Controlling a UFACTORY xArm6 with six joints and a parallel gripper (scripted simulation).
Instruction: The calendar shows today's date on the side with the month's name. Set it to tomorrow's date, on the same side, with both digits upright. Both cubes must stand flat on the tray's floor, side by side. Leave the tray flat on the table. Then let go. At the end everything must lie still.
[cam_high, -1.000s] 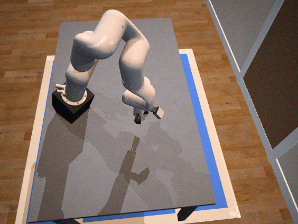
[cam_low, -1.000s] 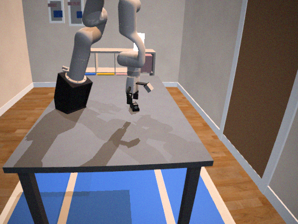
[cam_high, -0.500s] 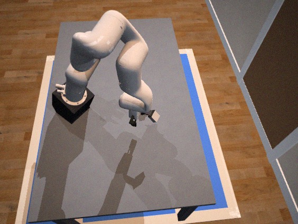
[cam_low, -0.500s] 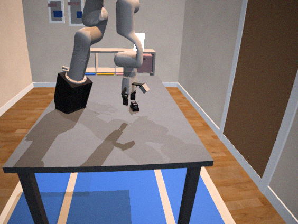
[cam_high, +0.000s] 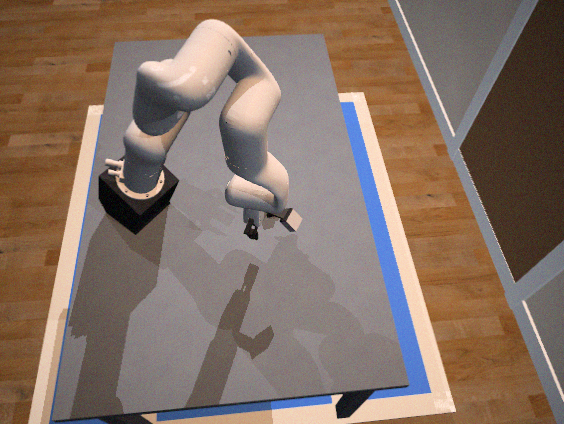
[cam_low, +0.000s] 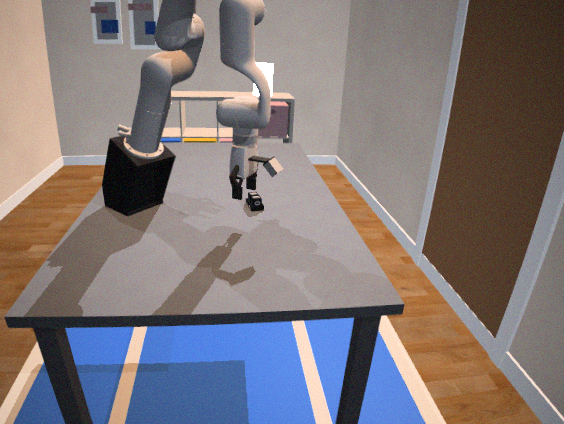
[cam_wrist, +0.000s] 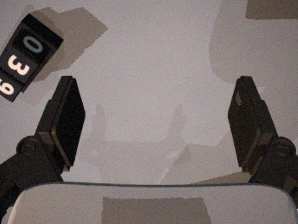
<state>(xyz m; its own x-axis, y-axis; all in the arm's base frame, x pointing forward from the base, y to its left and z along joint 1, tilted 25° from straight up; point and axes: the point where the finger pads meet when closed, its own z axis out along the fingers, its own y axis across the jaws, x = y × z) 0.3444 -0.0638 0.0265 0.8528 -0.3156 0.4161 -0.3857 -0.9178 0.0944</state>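
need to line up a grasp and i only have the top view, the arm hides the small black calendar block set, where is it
Observer: The small black calendar block set sits on the grey table, just beside and below the open black two-finger gripper.
Operator: is anything between the fingers
Observer: No. In the wrist view the fingers stand wide apart over bare table, with the calendar off at the upper left.
Operator: can you read any digits
Observer: White 0 and 3 show on the upper faces, rotated in the wrist view. The month side is not visible.

Home rm: wood floor (cam_low: 450, 340); shelf unit (cam_low: 230, 94); wall pics (cam_low: 106, 22).
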